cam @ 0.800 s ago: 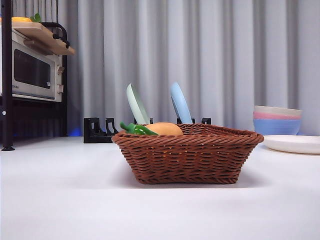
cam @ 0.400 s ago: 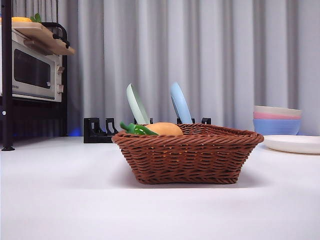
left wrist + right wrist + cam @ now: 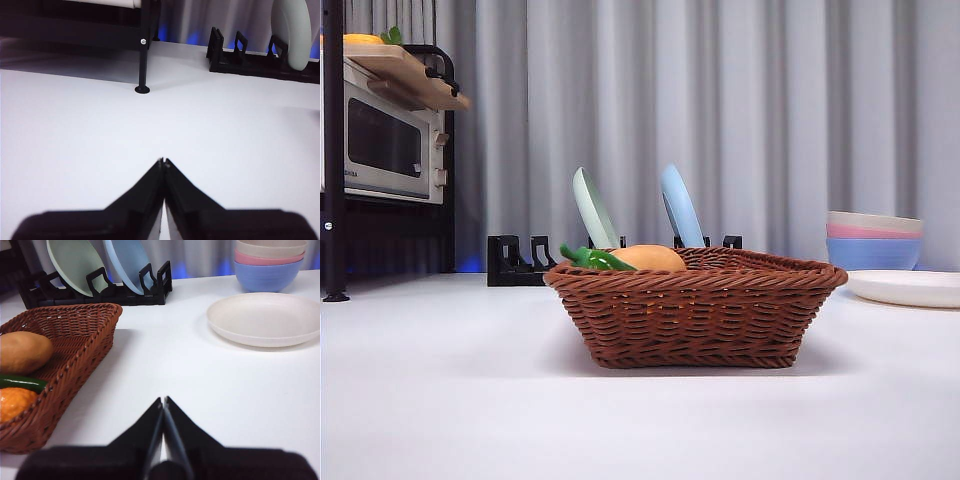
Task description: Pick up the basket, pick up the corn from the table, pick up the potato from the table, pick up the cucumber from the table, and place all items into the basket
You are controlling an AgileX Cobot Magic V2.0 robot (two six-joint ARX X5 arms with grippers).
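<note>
The brown wicker basket (image 3: 695,310) stands on the white table (image 3: 440,380) in the middle of the front view. Over its rim show the tan potato (image 3: 648,258) and the green cucumber (image 3: 590,258). The right wrist view looks into the basket (image 3: 75,350): the potato (image 3: 22,351), the cucumber (image 3: 22,383) and the orange corn (image 3: 15,402) lie inside. My right gripper (image 3: 163,402) is shut and empty above bare table beside the basket. My left gripper (image 3: 163,162) is shut and empty over bare table, away from the basket.
A black dish rack (image 3: 520,262) with a green plate (image 3: 593,208) and a blue plate (image 3: 680,205) stands behind the basket. Stacked bowls (image 3: 875,240) and a white plate (image 3: 905,287) sit at the right. A microwave on a black shelf (image 3: 385,145) fills the left.
</note>
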